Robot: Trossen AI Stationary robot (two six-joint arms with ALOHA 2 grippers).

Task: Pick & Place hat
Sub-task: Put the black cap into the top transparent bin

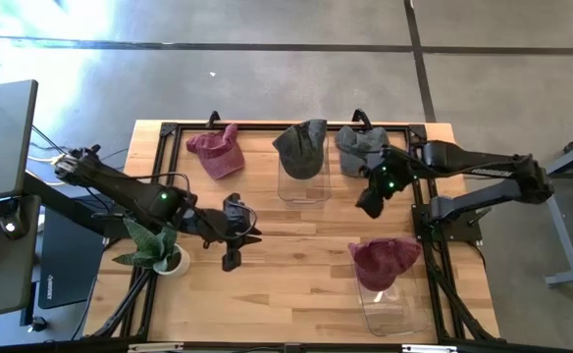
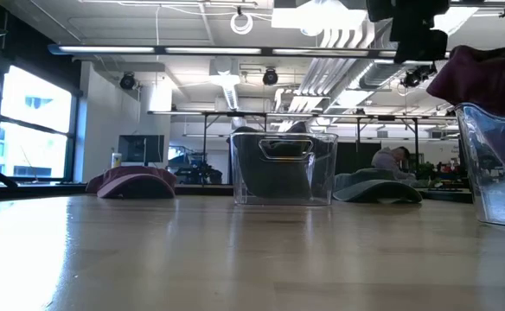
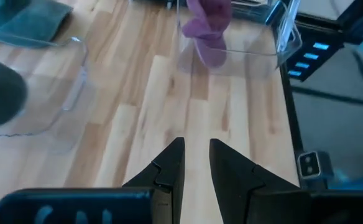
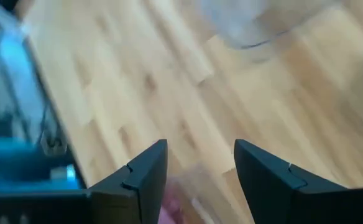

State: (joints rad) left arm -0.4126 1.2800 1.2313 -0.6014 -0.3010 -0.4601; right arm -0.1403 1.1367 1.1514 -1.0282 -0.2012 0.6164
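Two hats already sit in clear bins, the dark hat (image 1: 301, 147) and a maroon hat (image 1: 385, 261), while another maroon hat (image 1: 217, 152) and a grey hat (image 1: 360, 149) remain on the table (image 1: 296, 284); the right gripper (image 4: 200, 168) hangs empty with fingers apart, and the left gripper (image 3: 197, 165) waits empty, fingers slightly parted.

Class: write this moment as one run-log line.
left tool: idle, mid-table | right tool: open, empty, above table | red hat: on near bin

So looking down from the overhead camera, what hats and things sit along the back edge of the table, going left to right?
Maroon hat lying flat on the wood → dark grey hat sitting on top of a clear bin → lighter grey hat on the table, right beside the right gripper.
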